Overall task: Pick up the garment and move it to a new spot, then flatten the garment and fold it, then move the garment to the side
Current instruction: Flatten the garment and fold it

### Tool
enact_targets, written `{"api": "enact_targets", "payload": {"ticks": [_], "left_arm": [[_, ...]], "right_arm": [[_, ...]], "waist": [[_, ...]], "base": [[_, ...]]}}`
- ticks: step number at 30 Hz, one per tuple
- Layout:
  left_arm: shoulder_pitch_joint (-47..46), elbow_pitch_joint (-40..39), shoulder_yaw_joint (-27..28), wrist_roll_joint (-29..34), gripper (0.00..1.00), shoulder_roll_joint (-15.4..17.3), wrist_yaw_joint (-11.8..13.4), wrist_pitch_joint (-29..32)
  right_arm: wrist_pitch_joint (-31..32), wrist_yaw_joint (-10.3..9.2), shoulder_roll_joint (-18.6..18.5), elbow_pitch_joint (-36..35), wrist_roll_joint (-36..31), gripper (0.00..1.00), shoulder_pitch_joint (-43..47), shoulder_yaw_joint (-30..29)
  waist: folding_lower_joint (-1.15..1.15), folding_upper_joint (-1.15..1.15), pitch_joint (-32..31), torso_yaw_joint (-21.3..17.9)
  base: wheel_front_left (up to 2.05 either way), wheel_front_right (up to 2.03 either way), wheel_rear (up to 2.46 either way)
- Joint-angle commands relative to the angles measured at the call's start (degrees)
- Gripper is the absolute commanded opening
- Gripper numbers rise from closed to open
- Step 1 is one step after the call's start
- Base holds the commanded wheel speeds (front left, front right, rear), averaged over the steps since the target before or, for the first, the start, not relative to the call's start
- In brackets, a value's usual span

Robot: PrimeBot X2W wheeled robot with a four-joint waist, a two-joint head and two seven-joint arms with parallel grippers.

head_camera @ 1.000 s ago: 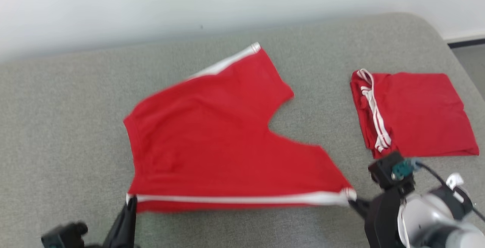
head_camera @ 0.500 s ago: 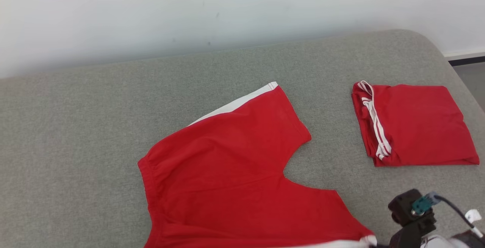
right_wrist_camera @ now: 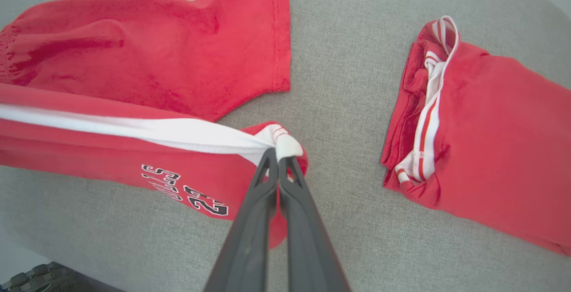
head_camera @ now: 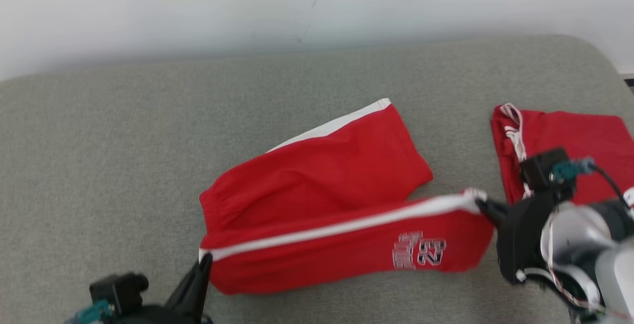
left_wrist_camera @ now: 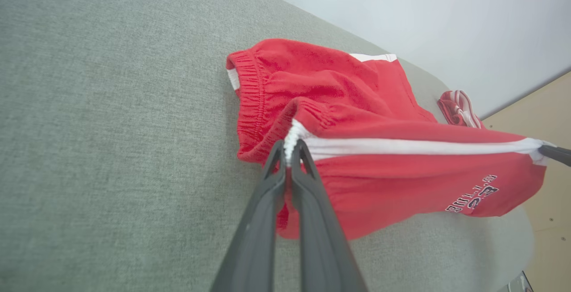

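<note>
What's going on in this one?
The robot is mid-fold on the red shorts. Its left gripper is shut on the waistband end of the white side stripe and its right gripper on the hem end, stretching that edge taut. The other leg lies flat on the grey cushion. A folded red garment sits to the right.

My left gripper (head_camera: 204,260) sits low at my left, fingers pressed together on one corner of the shorts (head_camera: 327,180). My right gripper (head_camera: 483,206) pinches the opposite corner, pale forearm (head_camera: 574,235) behind it.
</note>
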Motion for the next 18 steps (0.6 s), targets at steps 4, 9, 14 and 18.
{"api": "enact_targets", "payload": {"ticks": [4,9,14,18], "left_arm": [[-7.85,3.04,0.67,0.40,0.00,-2.04,2.08,0.32],[-14.22,6.32,0.09,1.29,0.00,-3.78,2.92,0.00],[-19.87,9.96,0.16,2.35,0.00,-6.03,5.06,-1.56],[-23.57,12.60,-0.23,3.10,0.00,-7.21,6.09,-2.15]], "right_arm": [[-8.66,-0.22,-0.67,10.11,-0.37,0.00,-10.86,2.49],[-16.12,-0.22,-0.55,20.44,-2.06,0.00,-19.99,3.97],[-23.20,-0.25,0.21,28.94,-4.46,0.00,-27.89,5.22],[-26.89,-0.25,1.10,34.81,-6.02,0.00,-32.74,6.29]], "waist": [[0.00,0.00,4.66,3.03],[0.00,0.00,7.52,4.92],[0.00,0.00,10.00,6.91],[0.00,0.00,11.63,8.18]], "base": [[0.00,0.00,0.00],[0.00,0.00,0.00],[0.00,0.00,0.00],[0.00,0.00,0.00]]}}
